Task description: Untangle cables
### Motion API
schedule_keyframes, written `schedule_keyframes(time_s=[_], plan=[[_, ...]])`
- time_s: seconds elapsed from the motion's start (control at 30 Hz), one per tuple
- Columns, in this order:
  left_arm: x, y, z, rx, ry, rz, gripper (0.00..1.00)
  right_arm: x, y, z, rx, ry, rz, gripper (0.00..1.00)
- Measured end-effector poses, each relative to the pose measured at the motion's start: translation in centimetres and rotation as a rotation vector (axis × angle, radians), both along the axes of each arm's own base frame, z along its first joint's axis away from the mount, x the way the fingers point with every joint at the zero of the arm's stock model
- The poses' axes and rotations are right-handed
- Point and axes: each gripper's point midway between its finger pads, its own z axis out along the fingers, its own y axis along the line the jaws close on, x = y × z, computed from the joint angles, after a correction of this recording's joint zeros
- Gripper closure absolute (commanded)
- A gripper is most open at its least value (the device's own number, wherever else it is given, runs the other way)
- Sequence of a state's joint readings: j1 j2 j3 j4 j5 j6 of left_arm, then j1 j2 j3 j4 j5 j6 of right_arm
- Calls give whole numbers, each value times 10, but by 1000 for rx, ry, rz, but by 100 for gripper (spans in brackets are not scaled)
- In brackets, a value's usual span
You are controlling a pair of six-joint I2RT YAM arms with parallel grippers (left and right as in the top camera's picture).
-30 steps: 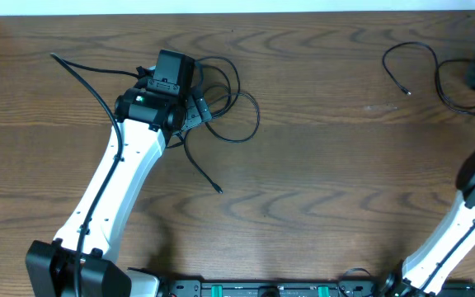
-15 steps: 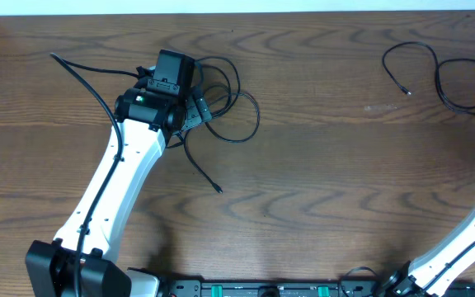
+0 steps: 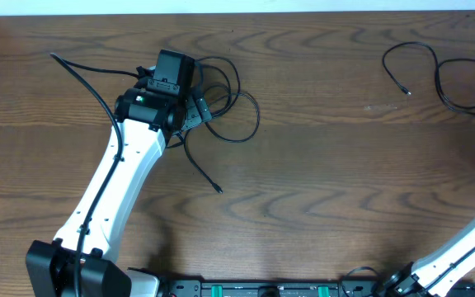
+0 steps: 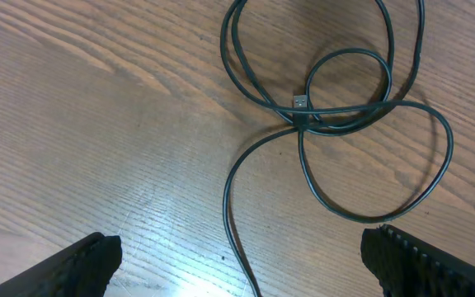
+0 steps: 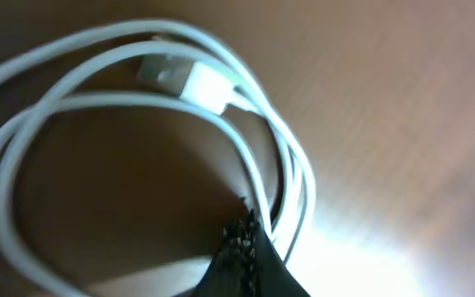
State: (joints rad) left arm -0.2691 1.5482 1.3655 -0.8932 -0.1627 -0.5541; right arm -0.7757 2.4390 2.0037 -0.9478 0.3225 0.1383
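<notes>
One knotted black cable [image 4: 303, 109] lies on the wooden surface [image 3: 320, 190] directly beneath the left pincer [image 4: 237, 243], whose fingers stand wide apart above it, touching nothing. A looser black cable [image 3: 437, 74] lies well off to that pincer's right. Farther from it, the right pincer [image 5: 250, 247] is closed together, its tip against a looped white cable [image 5: 192, 81]; whether it nips the cord I cannot tell.
</notes>
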Motion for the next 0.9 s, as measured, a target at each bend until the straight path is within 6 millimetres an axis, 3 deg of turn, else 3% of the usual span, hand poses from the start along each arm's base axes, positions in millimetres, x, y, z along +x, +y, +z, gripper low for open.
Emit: schedule_keyframes(time_s=[0.2,0.37,0.67,0.8,0.9], plan=[[0,0,0,0,0,0,0,-55,-15,-1,20,91,-128,99],[0,0,0,0,0,0,0,-81,-17,-1,57,132,-169,99],[0,0,0,0,0,0,0,-83,8,-2,158,166,-134,99],[0,0,0,0,0,0,0,-65,6,4,127,109,-110,99],[0,0,0,0,0,0,0,-47,-2,24,75,18,-88,99]])
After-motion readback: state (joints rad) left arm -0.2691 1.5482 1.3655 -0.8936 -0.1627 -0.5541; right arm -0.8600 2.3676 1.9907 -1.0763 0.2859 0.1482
